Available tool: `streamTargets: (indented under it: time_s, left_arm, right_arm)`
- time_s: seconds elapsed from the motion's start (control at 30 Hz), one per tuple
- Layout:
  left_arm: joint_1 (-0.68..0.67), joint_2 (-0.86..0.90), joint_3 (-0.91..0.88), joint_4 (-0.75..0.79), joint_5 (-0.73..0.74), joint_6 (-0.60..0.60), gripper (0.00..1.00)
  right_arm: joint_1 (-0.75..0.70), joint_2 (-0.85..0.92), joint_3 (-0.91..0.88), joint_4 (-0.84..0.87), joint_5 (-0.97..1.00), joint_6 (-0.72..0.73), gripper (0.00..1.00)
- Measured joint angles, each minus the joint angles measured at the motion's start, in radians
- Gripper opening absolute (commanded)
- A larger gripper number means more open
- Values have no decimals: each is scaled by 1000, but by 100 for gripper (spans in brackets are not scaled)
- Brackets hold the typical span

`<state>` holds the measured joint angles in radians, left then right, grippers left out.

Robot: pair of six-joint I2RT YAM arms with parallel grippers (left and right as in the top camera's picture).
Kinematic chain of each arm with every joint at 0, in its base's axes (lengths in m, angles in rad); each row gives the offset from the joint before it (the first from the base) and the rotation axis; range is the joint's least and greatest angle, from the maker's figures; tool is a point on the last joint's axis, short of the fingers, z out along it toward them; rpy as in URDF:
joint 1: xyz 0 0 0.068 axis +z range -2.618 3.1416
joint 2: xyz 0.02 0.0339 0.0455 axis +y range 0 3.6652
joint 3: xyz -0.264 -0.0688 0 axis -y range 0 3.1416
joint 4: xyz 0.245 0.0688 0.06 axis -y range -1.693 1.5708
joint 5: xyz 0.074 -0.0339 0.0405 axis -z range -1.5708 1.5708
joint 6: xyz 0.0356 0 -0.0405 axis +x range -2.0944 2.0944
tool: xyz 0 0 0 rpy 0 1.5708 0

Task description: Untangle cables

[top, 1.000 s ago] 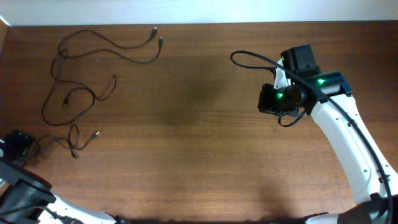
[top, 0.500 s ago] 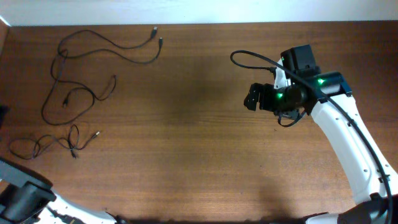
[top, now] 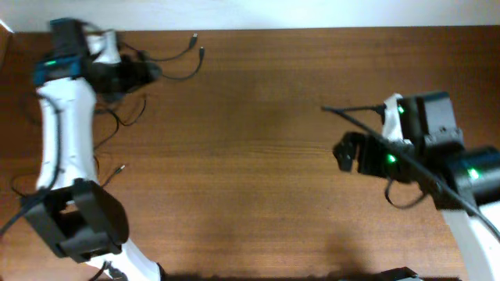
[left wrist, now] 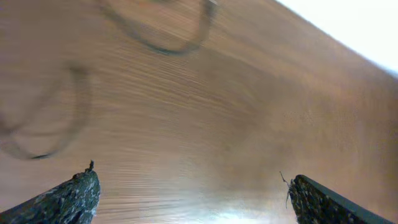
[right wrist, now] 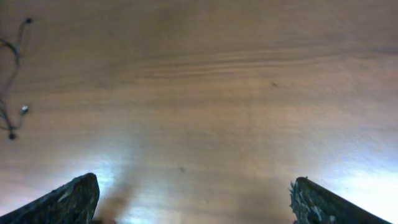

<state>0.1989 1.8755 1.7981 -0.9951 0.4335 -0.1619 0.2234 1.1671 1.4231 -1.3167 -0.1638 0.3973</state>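
Several thin black cables [top: 185,77] lie loose and wavy on the table's far left; my left arm hides part of them. Two plug ends [top: 194,36] point toward the back edge. My left gripper [top: 148,72] hovers open over these cords at the back left, nothing between its fingers. Its wrist view shows blurred cable loops [left wrist: 177,50] ahead of the left gripper [left wrist: 193,190]. My right gripper [top: 344,154] stands open and empty over bare wood at the right, far from the cords. In the right wrist view, the right gripper [right wrist: 196,193] faces bare wood, with a cable plug [right wrist: 25,109] at the far left edge.
The brown wooden table [top: 250,203] ends at a white wall along the back. The left arm's base [top: 78,222] sits at the front left. A thick black robot cable [top: 351,112] sticks out above the right arm.
My left arm swung from the front-left corner up to the back left, over the cables. My right gripper opened and the right arm shifted forward and rightward.
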Motion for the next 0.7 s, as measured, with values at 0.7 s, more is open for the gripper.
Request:
streamTargets:
  time_s: [0.7]
  left_arm:
    - [-277, 0, 0, -4, -225, 43, 99]
  right_arm:
    - [0, -404, -135, -113, 115, 0, 98]
